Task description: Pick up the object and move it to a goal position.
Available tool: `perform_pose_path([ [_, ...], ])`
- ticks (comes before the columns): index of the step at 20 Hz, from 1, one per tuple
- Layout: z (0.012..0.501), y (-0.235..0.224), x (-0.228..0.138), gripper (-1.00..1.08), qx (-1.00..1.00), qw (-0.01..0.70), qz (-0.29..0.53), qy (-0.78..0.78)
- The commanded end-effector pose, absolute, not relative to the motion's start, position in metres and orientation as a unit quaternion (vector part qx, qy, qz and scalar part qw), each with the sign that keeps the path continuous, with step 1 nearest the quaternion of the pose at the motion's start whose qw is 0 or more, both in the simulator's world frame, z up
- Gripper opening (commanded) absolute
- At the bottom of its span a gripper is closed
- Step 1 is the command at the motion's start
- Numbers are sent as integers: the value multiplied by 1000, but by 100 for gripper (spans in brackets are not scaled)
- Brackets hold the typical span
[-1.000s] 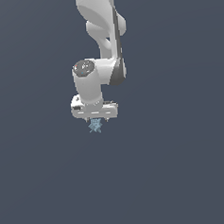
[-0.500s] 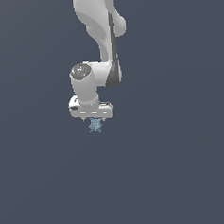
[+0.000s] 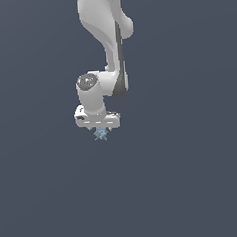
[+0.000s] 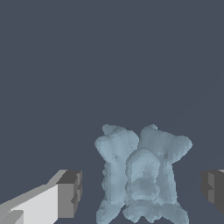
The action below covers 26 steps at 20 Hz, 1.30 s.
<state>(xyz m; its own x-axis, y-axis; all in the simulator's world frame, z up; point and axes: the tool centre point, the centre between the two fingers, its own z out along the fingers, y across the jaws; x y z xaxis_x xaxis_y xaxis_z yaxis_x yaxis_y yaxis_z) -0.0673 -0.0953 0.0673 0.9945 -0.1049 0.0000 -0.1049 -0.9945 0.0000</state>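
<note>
The object (image 3: 100,134) is a tiny pale blue-grey spiky lump on the dark surface, directly under the white hand. My gripper (image 3: 100,131) points straight down over it. In the wrist view the object (image 4: 142,175) lies between the two dark fingertips (image 4: 70,194). A small gap shows on each side of it. The gripper (image 4: 142,192) is open, straddling the object without touching it. Whether the object rests on the surface or is lifted cannot be told.
The white arm (image 3: 104,36) rises from the hand to the top edge of the exterior view. All around is a plain dark blue-grey surface (image 3: 195,185). No goal marker shows.
The hand has come down slightly over the object and the upper arm has shifted a little to the exterior view's left. The object has stayed in place.
</note>
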Motion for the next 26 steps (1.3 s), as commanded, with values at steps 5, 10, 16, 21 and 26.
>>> perform_pose_path([
  [5, 43, -96, -68, 100, -999, 0, 0, 53],
  [10, 41, -96, -68, -100, -999, 0, 0, 53],
  [16, 41, -96, -68, -100, -999, 0, 0, 53],
  [21, 43, -96, -67, -100, -999, 0, -1, 53],
  [26, 55, -92, -67, -100, -999, 0, -1, 53],
])
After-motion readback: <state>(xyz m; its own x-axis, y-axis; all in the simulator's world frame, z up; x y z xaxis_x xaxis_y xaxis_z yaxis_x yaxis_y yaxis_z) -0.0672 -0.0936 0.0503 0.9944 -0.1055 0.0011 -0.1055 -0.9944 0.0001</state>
